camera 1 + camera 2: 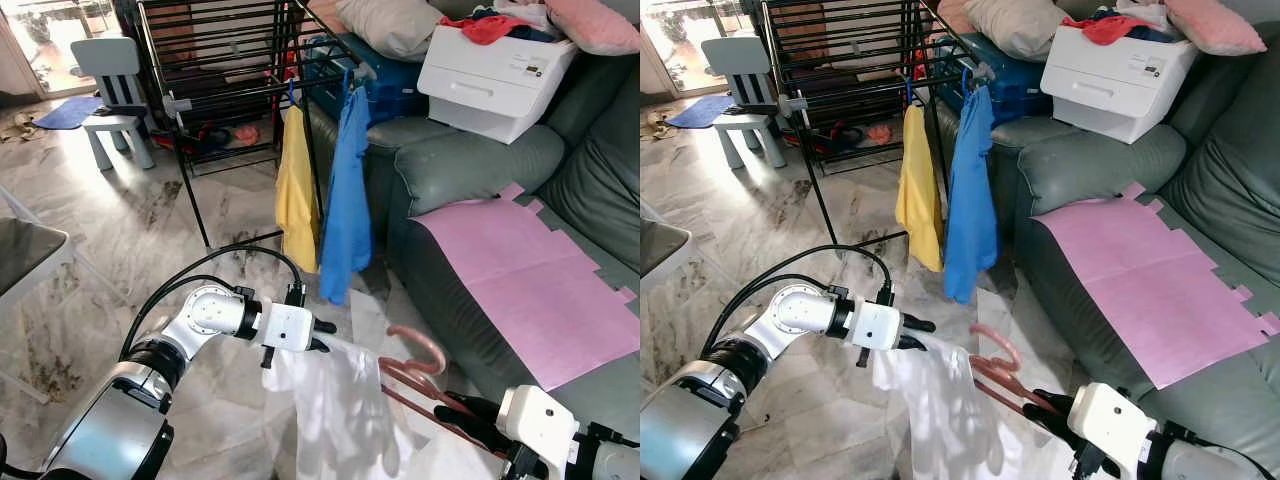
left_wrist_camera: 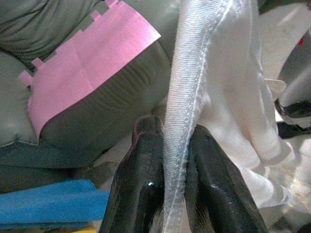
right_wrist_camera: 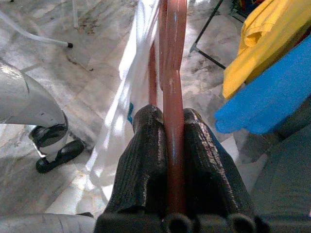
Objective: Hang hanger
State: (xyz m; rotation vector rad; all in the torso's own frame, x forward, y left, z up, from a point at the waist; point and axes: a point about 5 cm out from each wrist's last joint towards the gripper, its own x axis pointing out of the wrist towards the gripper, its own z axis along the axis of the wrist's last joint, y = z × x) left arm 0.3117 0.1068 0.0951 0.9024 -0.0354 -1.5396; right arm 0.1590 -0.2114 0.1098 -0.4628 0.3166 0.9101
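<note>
Holding a white garment [image 1: 345, 410] stretched between both arms above the marble floor [image 1: 150, 220]; left pincer [image 1: 322, 336] is clenched on the garment's ribbed hem, the fabric pinched between its two black fingers [image 2: 146, 179]; right pincer [image 3: 167, 121] is clamped on the stem of a reddish-pink hanger [image 1: 415, 365], its fingers pressed to either side of the stem; hanger sits low in front of the robot, just beside the grey sofa [image 1: 470, 170], hook end curling upward, and the white garment drapes over it and hangs down toward the floor; black drying rack [image 1: 230, 60] stands ahead, well apart from the hanger; a yellow garment [image 1: 297, 195] and a blue garment [image 1: 347, 200] hang side by side from the rack's near edge; pink sheet [image 1: 530, 280] lies flat on the sofa seat; white box [image 1: 495, 70] rests on the sofa arm with red and dark clothes piled on top; small pale-blue chair [image 1: 115, 90] stands beyond the rack on the left
</note>
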